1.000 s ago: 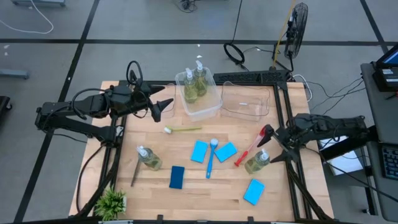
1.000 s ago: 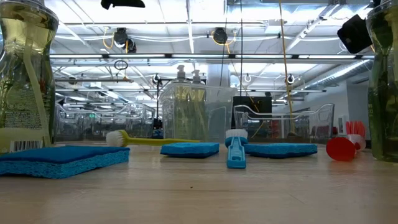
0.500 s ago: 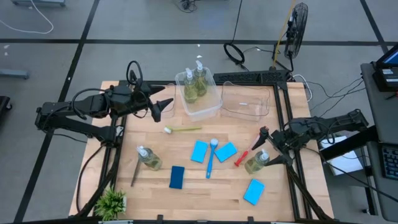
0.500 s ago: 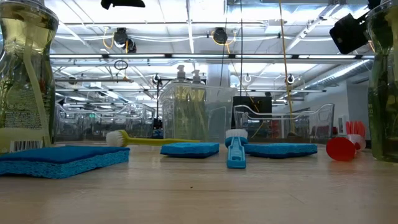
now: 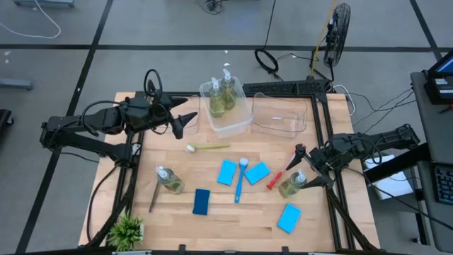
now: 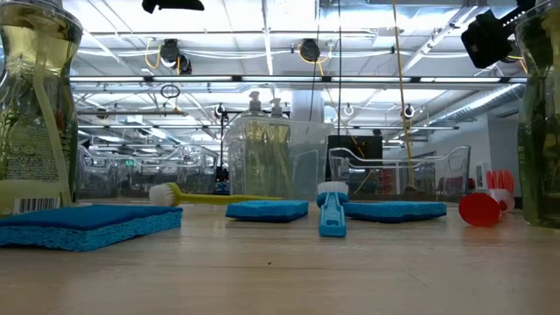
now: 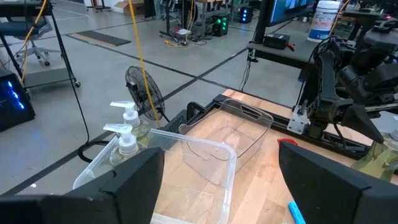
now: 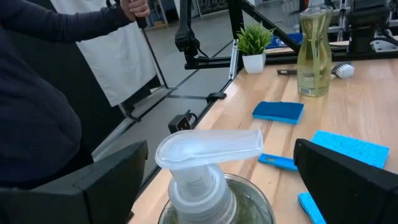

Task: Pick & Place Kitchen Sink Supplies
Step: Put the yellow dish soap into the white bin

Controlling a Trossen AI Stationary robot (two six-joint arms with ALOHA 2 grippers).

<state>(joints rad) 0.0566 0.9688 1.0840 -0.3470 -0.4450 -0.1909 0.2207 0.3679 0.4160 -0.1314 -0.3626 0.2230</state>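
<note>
Wooden table, right hand spread over pump bottle; red brush beside

two bottles in middle bin, right bin beside.

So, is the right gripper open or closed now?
Open. The right gripper has both fingers spread wide on either side of the pump bottle, not touching it.

four bottles, four sponges, four brushes
</note>
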